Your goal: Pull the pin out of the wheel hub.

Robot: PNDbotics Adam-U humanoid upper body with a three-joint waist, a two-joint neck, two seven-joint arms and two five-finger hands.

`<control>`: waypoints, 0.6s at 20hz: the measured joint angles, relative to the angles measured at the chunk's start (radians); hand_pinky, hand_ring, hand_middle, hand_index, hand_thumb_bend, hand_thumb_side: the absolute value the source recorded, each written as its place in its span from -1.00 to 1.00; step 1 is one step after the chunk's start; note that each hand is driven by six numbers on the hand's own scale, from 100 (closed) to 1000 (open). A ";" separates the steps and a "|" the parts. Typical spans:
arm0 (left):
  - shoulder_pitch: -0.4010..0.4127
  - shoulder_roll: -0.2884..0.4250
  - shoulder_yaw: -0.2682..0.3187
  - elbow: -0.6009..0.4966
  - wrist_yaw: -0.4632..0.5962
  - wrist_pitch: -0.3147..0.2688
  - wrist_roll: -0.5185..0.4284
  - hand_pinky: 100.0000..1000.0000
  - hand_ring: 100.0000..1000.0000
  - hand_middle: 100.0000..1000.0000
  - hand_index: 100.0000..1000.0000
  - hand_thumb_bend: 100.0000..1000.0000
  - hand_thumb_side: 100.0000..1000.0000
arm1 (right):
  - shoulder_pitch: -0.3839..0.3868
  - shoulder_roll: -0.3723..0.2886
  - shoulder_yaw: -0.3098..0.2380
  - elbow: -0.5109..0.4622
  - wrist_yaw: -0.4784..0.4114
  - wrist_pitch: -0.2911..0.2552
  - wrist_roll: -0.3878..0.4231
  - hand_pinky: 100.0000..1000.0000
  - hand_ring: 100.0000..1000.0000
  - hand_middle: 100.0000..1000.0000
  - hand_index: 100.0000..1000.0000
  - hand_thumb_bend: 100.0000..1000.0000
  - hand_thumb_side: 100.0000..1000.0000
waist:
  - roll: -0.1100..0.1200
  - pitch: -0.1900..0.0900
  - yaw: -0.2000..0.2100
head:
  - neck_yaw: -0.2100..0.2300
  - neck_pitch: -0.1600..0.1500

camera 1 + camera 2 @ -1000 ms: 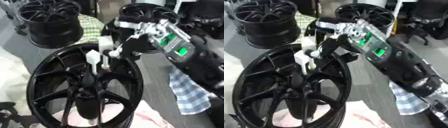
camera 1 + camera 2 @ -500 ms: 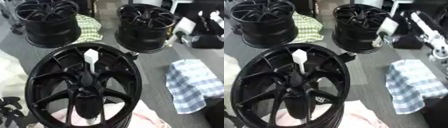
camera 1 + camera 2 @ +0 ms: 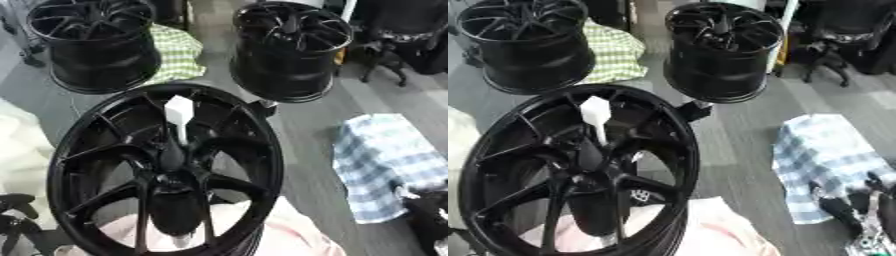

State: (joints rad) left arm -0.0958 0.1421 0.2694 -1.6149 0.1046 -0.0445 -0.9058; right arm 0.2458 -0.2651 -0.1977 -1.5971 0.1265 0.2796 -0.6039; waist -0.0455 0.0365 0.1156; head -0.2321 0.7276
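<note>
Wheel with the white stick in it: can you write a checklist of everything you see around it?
Surface: grey floor.
Job's things: white pin stands upright in the hub of the near black wheel, not pulled out.
Clutter: two more black wheels behind; green checked cloth; blue checked cloth; pink cloth under the near wheel.
Hands: left hand at the lower left corner, right hand at the lower right, both away from the pin.
Cables: nothing seen.
Surroundings: dark chair base at the far right.
</note>
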 measured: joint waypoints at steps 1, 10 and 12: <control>0.000 0.000 0.000 0.001 0.000 -0.001 0.000 0.04 -0.75 -0.02 0.48 -1.00 0.74 | -0.010 0.021 0.010 -0.005 0.009 -0.017 -0.019 0.43 0.48 0.55 0.81 -0.04 -0.63 | 0.000 0.000 0.000 | 0.000 0.000; 0.000 -0.001 0.000 0.015 -0.009 -0.013 -0.002 0.05 -0.79 -0.02 0.48 -1.00 0.74 | -0.121 0.098 0.202 -0.066 0.002 -0.234 0.020 0.37 0.37 0.39 0.69 -0.15 -0.72 | 0.007 0.000 0.008 | 0.001 -0.001; 0.000 -0.001 0.000 0.018 -0.010 -0.017 -0.001 0.05 -0.80 -0.02 0.48 -1.00 0.75 | -0.140 0.103 0.226 -0.037 -0.004 -0.259 0.042 0.37 0.36 0.38 0.69 -0.15 -0.72 | 0.008 0.000 0.007 | 0.000 -0.001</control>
State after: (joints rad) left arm -0.0958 0.1414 0.2694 -1.5970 0.0949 -0.0611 -0.9069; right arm 0.1054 -0.1620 0.0285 -1.6343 0.1223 0.0203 -0.5620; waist -0.0379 0.0368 0.1227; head -0.2324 0.7265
